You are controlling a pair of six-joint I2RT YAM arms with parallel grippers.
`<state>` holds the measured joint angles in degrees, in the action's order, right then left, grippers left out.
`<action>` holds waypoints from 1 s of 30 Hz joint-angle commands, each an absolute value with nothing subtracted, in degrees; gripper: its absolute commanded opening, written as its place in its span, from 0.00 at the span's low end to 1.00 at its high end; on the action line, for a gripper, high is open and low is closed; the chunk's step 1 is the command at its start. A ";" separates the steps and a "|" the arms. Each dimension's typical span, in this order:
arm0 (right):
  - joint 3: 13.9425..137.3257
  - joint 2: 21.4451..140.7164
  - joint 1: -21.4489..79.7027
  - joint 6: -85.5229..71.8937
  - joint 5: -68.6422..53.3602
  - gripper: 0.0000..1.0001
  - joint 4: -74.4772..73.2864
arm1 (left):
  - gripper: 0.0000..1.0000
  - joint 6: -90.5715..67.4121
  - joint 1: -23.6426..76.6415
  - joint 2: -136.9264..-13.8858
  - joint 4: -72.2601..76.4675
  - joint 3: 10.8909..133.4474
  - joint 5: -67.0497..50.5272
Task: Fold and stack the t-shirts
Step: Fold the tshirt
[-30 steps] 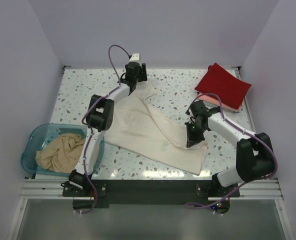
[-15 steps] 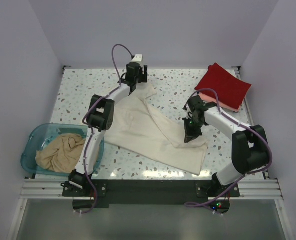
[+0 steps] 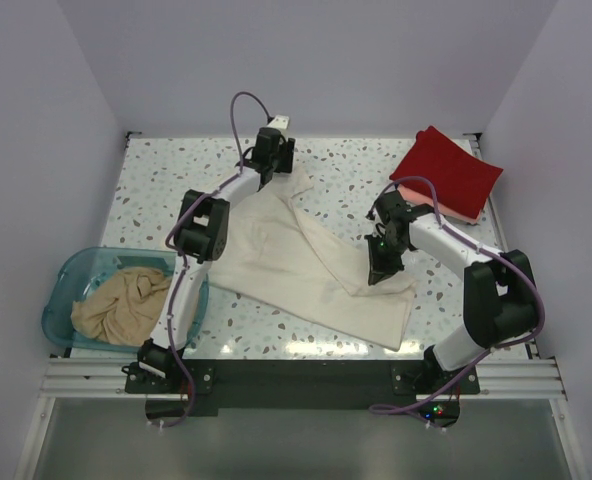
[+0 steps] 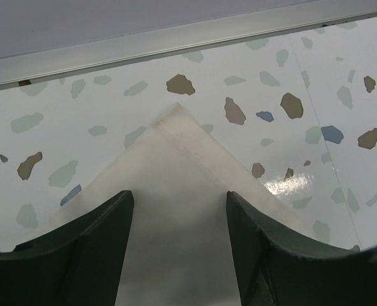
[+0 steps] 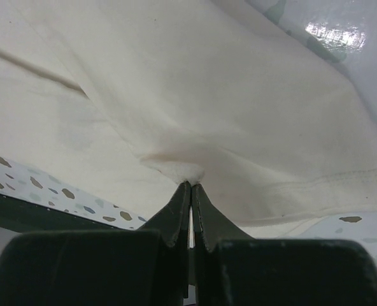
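The cream-white t-shirt (image 3: pixel 306 260) lies spread and partly folded over itself across the middle of the table. My left gripper (image 3: pixel 275 152) is open over its far corner; in the left wrist view that corner (image 4: pixel 176 159) lies flat between the spread fingers (image 4: pixel 99 229) of the gripper (image 4: pixel 179 197). My right gripper (image 3: pixel 380 268) is shut on a small pinch of the cream shirt's near-right part (image 5: pixel 195 115), seen at its tips (image 5: pixel 190 183). The red t-shirt (image 3: pixel 446 170) lies folded on the salmon pink one (image 3: pixel 454 212) at the far right. The tan-beige t-shirt (image 3: pixel 116 303) is crumpled in the tub.
A translucent blue plastic tub (image 3: pixel 64 280) stands at the near left beside the left arm's base. Walls close the table on the left, back and right. A metal rail (image 4: pixel 176 41) runs along the table's far edge just beyond the left gripper.
My right gripper has shifted slightly away with the pinched cream cloth. My left gripper has moved a little lower at the far corner.
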<state>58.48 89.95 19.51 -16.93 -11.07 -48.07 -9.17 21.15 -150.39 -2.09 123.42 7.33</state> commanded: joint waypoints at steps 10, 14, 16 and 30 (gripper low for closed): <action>59.41 89.38 19.78 -18.28 -11.34 0.00 -46.23 | 0.61 -5.71 21.36 -152.49 -10.54 128.94 5.45; 59.50 89.12 19.69 -18.37 -11.34 0.00 -45.97 | 0.49 -5.63 21.36 -152.23 -11.25 128.50 5.01; 59.41 88.95 19.78 -18.54 -11.25 0.00 -45.97 | 0.42 -5.63 21.27 -152.05 -11.25 128.15 5.01; 60.91 88.68 19.16 -23.03 -2.90 0.00 -48.42 | 0.00 -16.17 16.27 -141.07 2.01 117.43 3.34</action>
<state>58.52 90.00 19.44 -21.06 -6.44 -47.33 -11.99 19.33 -147.55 -3.55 119.92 4.23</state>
